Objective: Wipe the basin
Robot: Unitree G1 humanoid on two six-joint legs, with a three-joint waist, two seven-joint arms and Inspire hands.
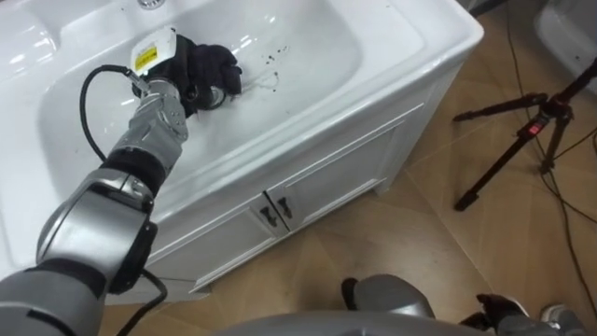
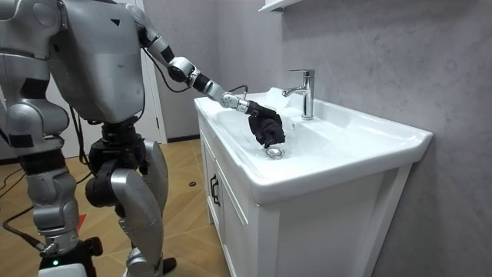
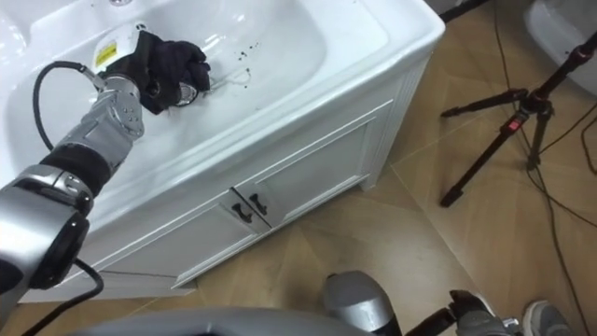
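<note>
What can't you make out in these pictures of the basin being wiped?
Left hand grip: buried in the dark cloth, all views.
Faucet: cut off by the eye views' top edge.
Specks in the basin: too small to identify, eye views.
Drain: partly under the cloth, eye views.

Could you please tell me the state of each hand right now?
Left hand: shut on the crumpled black cloth.
Right hand: cannot be told.
</note>
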